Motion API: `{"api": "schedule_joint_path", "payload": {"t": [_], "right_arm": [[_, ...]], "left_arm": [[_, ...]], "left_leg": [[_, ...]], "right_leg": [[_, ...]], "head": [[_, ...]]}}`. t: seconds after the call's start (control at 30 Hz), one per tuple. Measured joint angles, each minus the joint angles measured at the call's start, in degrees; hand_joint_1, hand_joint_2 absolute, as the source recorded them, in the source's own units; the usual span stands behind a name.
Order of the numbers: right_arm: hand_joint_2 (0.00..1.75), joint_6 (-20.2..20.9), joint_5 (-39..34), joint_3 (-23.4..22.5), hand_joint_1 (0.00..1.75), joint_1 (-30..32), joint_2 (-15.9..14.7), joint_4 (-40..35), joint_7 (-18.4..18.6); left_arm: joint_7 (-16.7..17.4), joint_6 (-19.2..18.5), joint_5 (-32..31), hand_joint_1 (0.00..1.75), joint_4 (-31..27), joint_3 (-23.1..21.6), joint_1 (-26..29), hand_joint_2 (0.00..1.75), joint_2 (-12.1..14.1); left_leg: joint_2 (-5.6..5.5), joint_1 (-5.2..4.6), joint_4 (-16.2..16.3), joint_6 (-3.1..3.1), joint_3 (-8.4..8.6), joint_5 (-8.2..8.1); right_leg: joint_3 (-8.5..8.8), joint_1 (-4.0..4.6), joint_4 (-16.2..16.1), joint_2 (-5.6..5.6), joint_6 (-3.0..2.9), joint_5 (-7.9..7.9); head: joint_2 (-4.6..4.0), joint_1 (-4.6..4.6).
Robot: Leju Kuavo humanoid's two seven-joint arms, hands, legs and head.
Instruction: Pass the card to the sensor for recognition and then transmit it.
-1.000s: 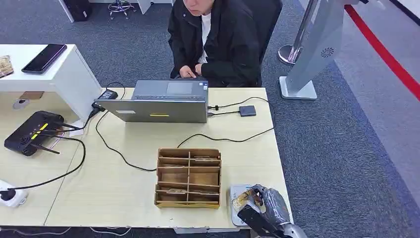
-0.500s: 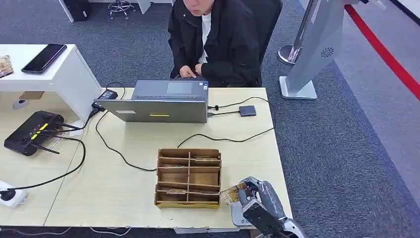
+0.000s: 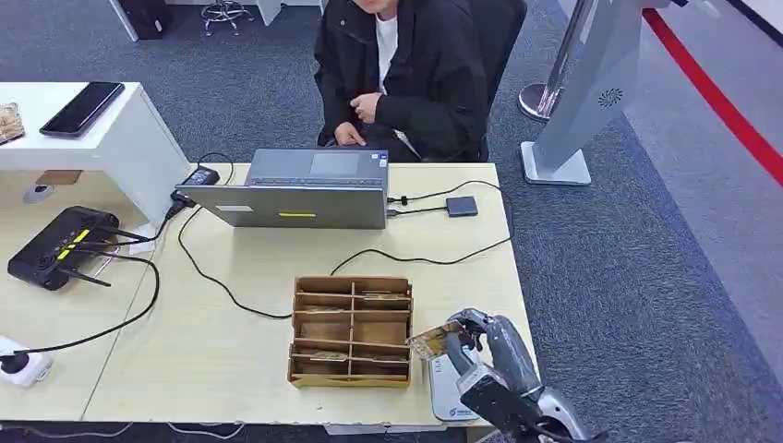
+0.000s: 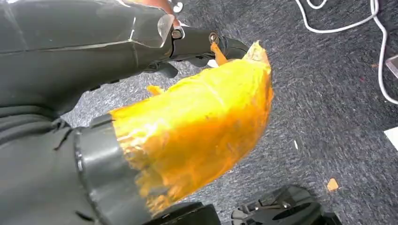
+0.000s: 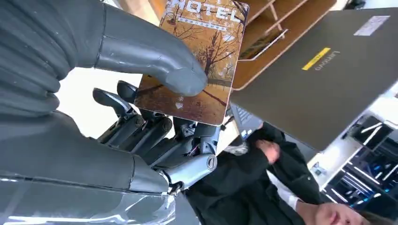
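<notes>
At the table's near edge we see the right hand (image 3: 489,355) holding the card (image 3: 432,339), thumb (image 5: 155,58) pressed on its printed face, above the sensor (image 3: 450,391) and beside the wooden organizer (image 3: 351,330). The left hand (image 4: 141,42): we cannot tell its grip. Farther off, a laptop (image 3: 295,189), then a seated person (image 3: 406,74).

The right hand (image 3: 489,355) covers part of the sensor (image 3: 450,397) at the counter (image 3: 240,360) edge. The card (image 5: 195,56) top is cut off in the right wrist view. The person (image 3: 406,65) is cropped at the head.
</notes>
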Motion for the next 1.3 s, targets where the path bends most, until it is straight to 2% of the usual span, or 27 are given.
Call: {"api": "schedule_joint_path", "payload": {"t": [0.3, 0.47, 0.67, 0.9, 1.17, 1.3], "right_arm": [[1.75, 0.4, 1.5, -0.6, 1.75, -1.4, -0.5, -1.5, -0.5], [1.75, -0.7, 8.0, -1.4, 1.75, -5.5, -1.2, -3.8, 1.2], [1.75, -4.1, 19.0, -1.4, 1.75, -10.4, -1.3, -5.2, 3.8], [1.75, -8.0, 37.3, -1.4, 1.75, -18.0, -0.8, -3.9, 10.6], [1.75, -10.3, 56.6, -1.4, 1.75, -24.6, 0.4, 2.9, 17.5], [1.75, -10.0, 61.7, -1.4, 1.75, -27.7, 1.1, 8.4, 19.5]], "left_arm": [[0.0, -0.1, -0.1, 0.0, 0.0, 0.0, 0.0, 0.0, 0.0], [0.0, -0.6, -0.2, 0.0, 0.0, 0.0, -0.1, 0.0, 0.0], [0.0, -1.4, -1.3, 0.0, 0.0, 0.0, -0.2, 0.0, 0.0], [0.5, -3.3, -3.5, 0.0, 0.0, 0.0, -0.6, 0.0, 0.1], [1.7, -5.5, -5.8, 0.0, -0.4, -0.5, -1.5, 0.0, 0.1], [2.4, -6.4, -6.8, 0.0, -0.5, -1.1, -2.3, 0.0, 0.0]], "left_leg": [[0.02, 0.0, 0.0, 0.0, -0.02, 0.0], [0.02, 0.0, 0.0, -0.01, 0.01, 0.02], [0.02, 0.0, 0.0, 0.0, 0.0, 0.04], [0.04, 0.0, 0.0, -0.03, 0.0, 0.08], [0.03, 0.0, 0.0, 0.01, -0.02, 0.12], [0.01, 0.0, 0.0, 0.04, -0.03, 0.16]], "right_leg": [[0.0, 0.0, 0.0, 0.01, -0.04, 0.04], [0.0, 0.0, 0.0, 0.02, -0.02, 0.09], [0.0, 0.0, 0.0, 0.01, -0.04, 0.11], [-0.01, 0.0, 0.0, 0.04, -0.04, 0.13], [-0.01, 0.0, 0.0, 0.03, -0.01, 0.17], [-0.01, 0.0, 0.0, 0.0, -0.01, 0.18]], "head": [[0.0, 0.02], [0.0, 0.0], [0.0, 0.0], [0.0, 0.0], [0.0, 0.0], [0.0, 0.02]]}}
